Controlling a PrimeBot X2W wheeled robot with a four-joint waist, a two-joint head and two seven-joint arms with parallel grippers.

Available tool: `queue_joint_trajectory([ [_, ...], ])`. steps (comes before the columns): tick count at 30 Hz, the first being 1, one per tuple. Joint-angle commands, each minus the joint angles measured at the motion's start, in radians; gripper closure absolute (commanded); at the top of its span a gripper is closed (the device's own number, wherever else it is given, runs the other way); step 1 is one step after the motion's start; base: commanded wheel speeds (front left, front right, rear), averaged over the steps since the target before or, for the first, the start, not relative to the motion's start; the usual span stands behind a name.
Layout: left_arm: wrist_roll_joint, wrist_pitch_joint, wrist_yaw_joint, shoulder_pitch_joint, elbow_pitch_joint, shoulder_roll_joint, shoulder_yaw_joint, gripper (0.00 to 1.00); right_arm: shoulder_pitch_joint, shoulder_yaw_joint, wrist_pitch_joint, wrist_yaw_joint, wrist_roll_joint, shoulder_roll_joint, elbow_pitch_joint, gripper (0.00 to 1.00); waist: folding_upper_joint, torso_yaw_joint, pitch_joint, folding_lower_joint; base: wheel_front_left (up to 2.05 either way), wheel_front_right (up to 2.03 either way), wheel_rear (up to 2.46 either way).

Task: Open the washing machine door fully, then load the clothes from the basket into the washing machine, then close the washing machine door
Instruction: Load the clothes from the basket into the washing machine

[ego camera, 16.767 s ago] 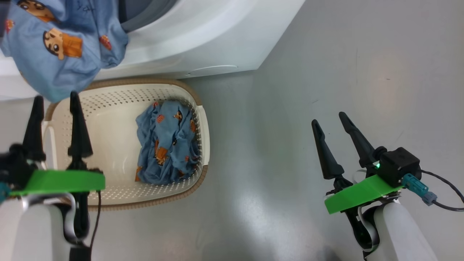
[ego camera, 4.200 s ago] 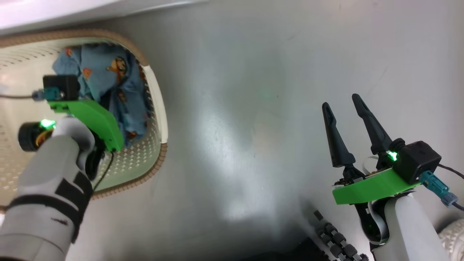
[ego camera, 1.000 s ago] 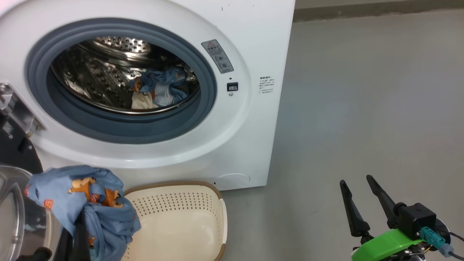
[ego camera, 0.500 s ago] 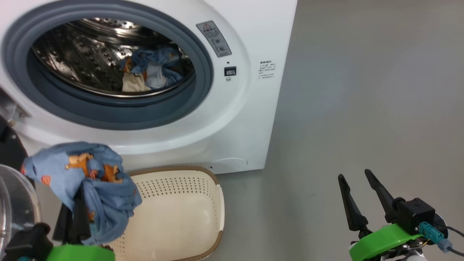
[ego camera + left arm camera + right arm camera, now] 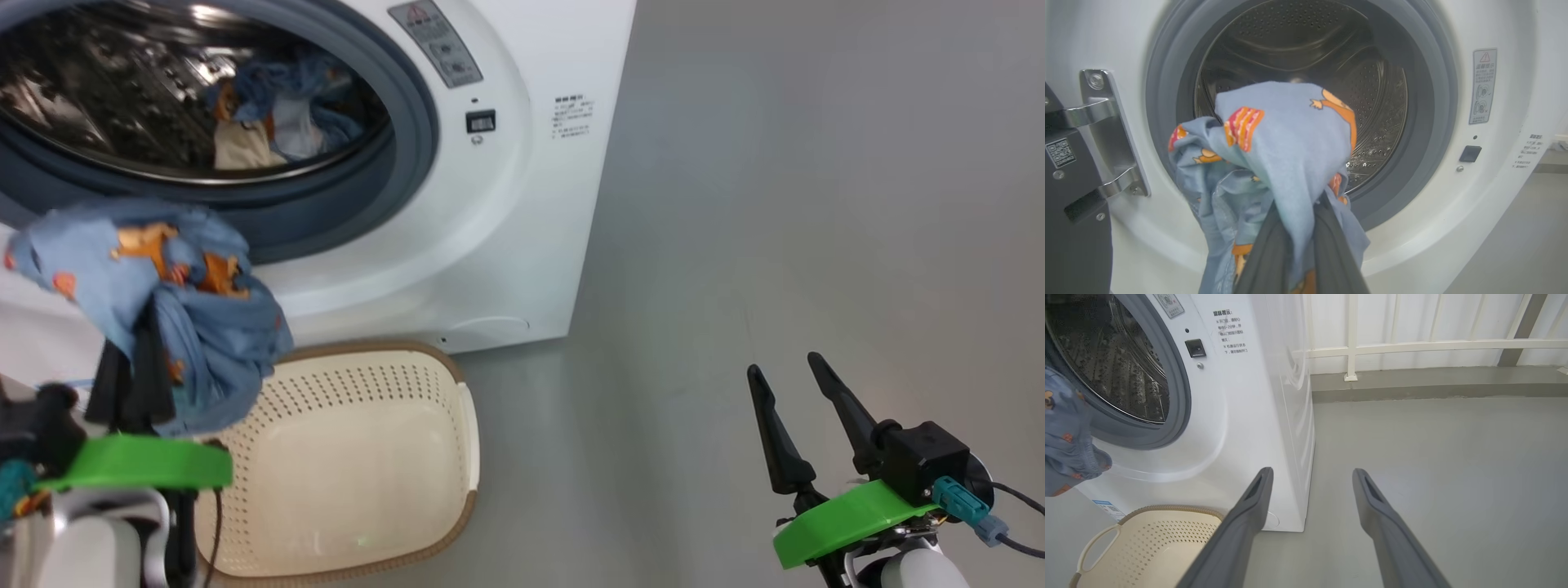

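We see smooth grey floor; the washing machine stands upper left, the basket lower left; our left gripper is clamped on the clothes before the drum opening; our right gripper, lower right, stands spread and empty; the right wrist view adds a white railing, the left wrist view a steel hinge.

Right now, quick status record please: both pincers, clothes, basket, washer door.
left pincer: shut on a blue printed garment, held up before the drum opening
right pincer: open, nothing in it, above the floor
washing machine: more clothes lie inside the drum
door: swung open, at the hinge side
basket: on the floor before the machine, no clothes seen inside
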Motion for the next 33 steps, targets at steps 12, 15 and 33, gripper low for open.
queue_joint_trajectory([
  [12, 0.000, -0.003, -0.010, -0.288, 0.065, 0.104, 0.019, 1.00, -0.081, 0.046, -0.023, 0.002, -0.008, 0.005, -0.031, 0.00, -0.0001, -0.046, 0.234, 0.0000, 0.00, 0.00, 0.00],
  [15, -0.001, -0.001, -0.013, -0.366, 0.104, 0.127, 0.009, 1.00, -0.102, 0.054, -0.028, 0.002, -0.006, 0.005, -0.029, 0.00, -0.0001, -0.059, 0.278, 0.0000, 0.00, 0.00, 0.00],
  [33, -0.004, 0.090, -0.023, -0.801, 0.381, 0.220, -0.067, 1.00, -0.166, 0.105, -0.047, 0.002, 0.052, 0.006, 0.003, 0.00, -0.0001, -0.125, 0.461, 0.0000, 0.00, 0.00, 0.00],
])
